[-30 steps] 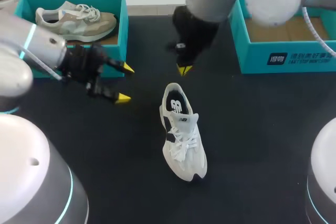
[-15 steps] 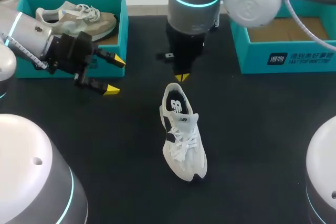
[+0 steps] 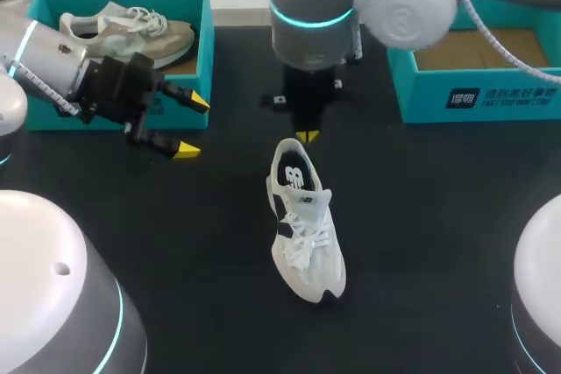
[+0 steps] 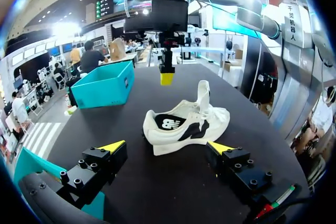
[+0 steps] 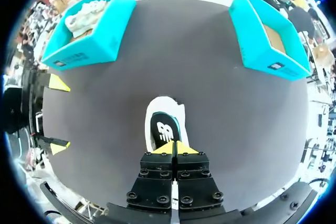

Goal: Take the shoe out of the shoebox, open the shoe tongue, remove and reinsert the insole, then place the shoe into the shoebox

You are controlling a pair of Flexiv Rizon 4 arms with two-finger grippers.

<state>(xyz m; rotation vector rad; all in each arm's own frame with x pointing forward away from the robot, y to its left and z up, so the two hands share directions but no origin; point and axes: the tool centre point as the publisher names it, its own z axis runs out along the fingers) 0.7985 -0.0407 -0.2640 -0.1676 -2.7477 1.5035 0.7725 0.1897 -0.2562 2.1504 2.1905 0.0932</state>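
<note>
Head view: white shoe (image 3: 302, 221) stood out on the black desk (image 3: 421, 243), mid-scene, heel toward the far side and toe toward the near side. Step one looked done. Empty shoebox (image 3: 473, 98) sat at far right. A second box (image 3: 203, 41) at far left held another shoe (image 3: 131, 32).

Right tool (image 3: 307, 136) hung just beyond the heel, apart from the shoe, tips pressed together on nothing. Left tool (image 3: 193, 126) sat left of the shoe, well apart from it, fingers spread and empty.

Judgement: early stage. Laces looked tied and the printed insole lay inside, so opening the tongue, the insole cycle and the re-boxing all remained.

Right wrist view looked straight down into the shoe (image 5: 165, 127). It showed the dark insole (image 5: 164, 131) seated at the heel, directly ahead of the closed right tool (image 5: 175, 149). It also showed the right-hand box (image 5: 262, 30) with a bare cardboard floor.

Left wrist view gave the side profile that the others lacked. The shoe (image 4: 186, 124) sat upright on its sole with the tongue (image 4: 202, 94) sticking up. The right tool (image 4: 167, 78) was raised clear above the desk, beyond the shoe. How far the tongue was loosened, I could not tell.
</note>
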